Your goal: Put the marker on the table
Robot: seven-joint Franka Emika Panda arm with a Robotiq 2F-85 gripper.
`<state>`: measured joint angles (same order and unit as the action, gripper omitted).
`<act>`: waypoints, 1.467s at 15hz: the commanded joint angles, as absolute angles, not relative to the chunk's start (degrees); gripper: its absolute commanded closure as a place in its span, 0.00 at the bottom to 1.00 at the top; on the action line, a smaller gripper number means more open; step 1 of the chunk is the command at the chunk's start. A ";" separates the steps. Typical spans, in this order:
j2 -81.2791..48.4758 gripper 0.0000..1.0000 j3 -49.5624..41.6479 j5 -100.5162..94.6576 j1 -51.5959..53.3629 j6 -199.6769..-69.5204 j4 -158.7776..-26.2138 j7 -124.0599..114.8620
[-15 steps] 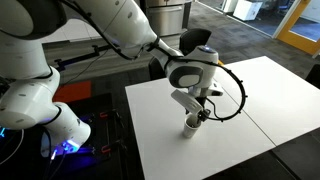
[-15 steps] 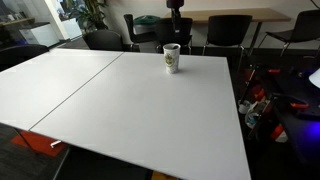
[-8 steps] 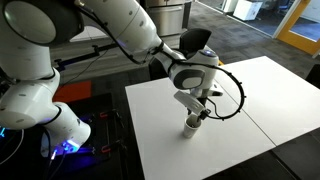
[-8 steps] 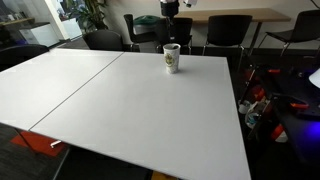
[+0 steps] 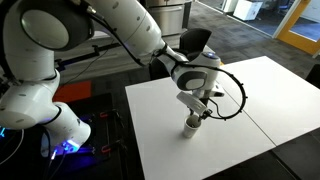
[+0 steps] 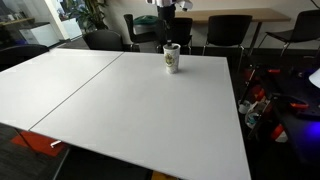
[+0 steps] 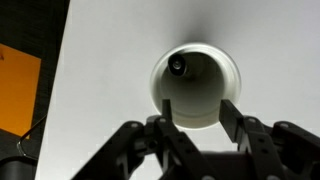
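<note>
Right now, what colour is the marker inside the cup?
Black: the marker shows best in the wrist view, end-on inside the white cup.

No writing can be read; the cup (image 6: 172, 58) bears blurred print.

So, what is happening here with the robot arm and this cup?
The robot arm holds its gripper directly above a small white cup that stands on the white table. In the wrist view the fingers are apart and hold nothing. Inside the cup, near its wall, a dark round end shows, which seems to be the marker. So the marker is not yet out of the cup and not yet on the table.
</note>
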<state>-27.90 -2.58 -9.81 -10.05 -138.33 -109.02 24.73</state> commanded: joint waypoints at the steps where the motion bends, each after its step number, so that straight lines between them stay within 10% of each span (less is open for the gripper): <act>1: -28.76 0.46 -2.24 -9.23 -10.54 -138.03 -107.82 25.23; 22: -28.32 0.50 -2.49 -9.14 -11.49 -137.60 -110.12 25.12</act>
